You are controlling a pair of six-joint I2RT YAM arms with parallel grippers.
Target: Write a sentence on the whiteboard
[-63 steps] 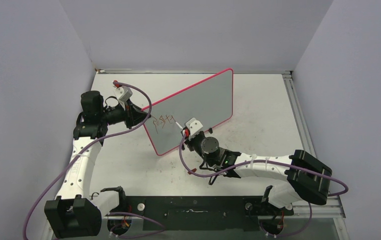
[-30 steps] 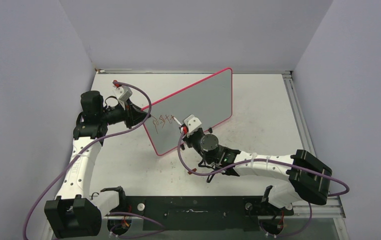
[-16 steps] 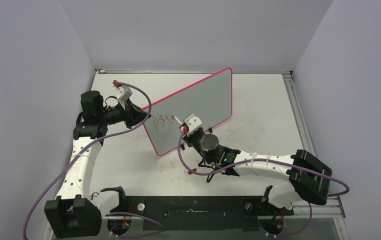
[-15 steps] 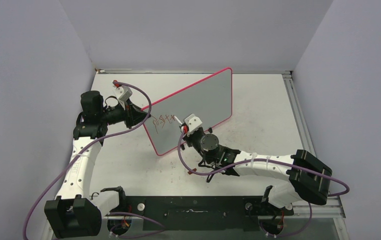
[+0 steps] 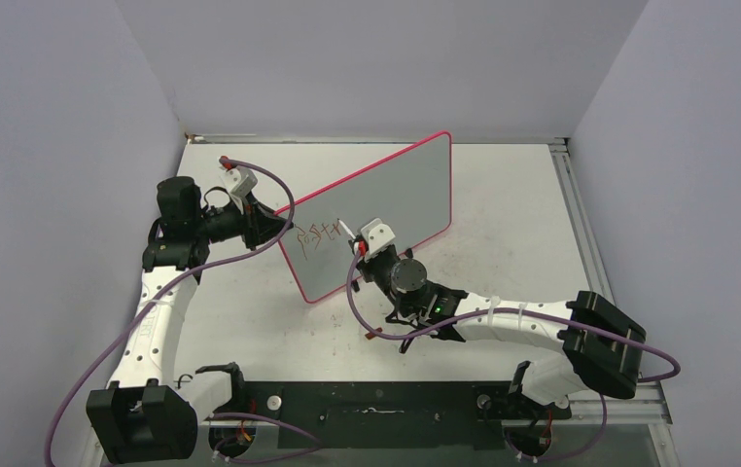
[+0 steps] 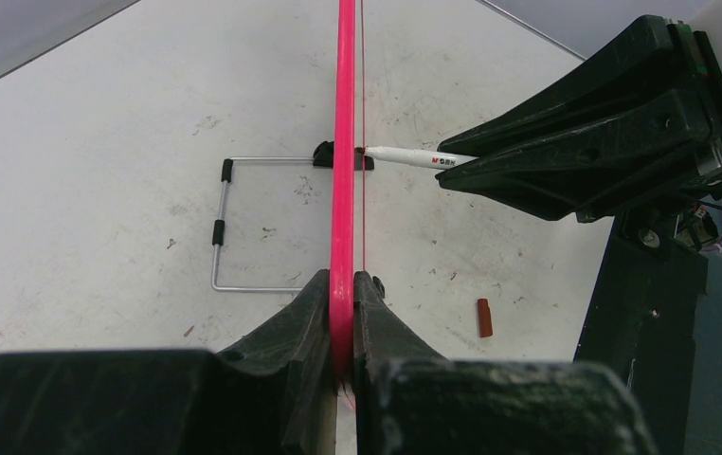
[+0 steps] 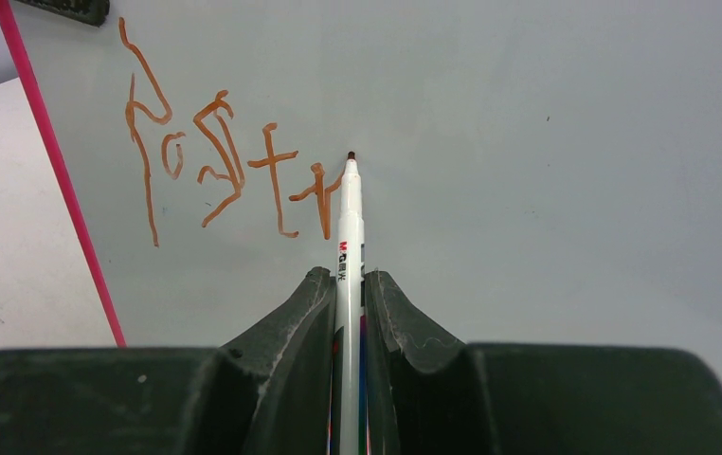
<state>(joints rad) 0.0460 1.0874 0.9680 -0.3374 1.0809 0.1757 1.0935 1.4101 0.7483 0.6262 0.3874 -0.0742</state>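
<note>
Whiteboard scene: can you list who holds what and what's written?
whiteboard: upright on the table, red rim
left gripper: jaws shut on the whiteboard's rim
right gripper: jaws shut on a white marker
marker tip: at the board, right of the last stroke
sentence: a few orange-red letters, one line
small red piece: lying on the table

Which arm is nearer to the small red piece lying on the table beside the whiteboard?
Right. The right arm passes close beside the small red piece, the right gripper holding a marker to the whiteboard. The left gripper clamps the whiteboard's rim, farther off.
</note>
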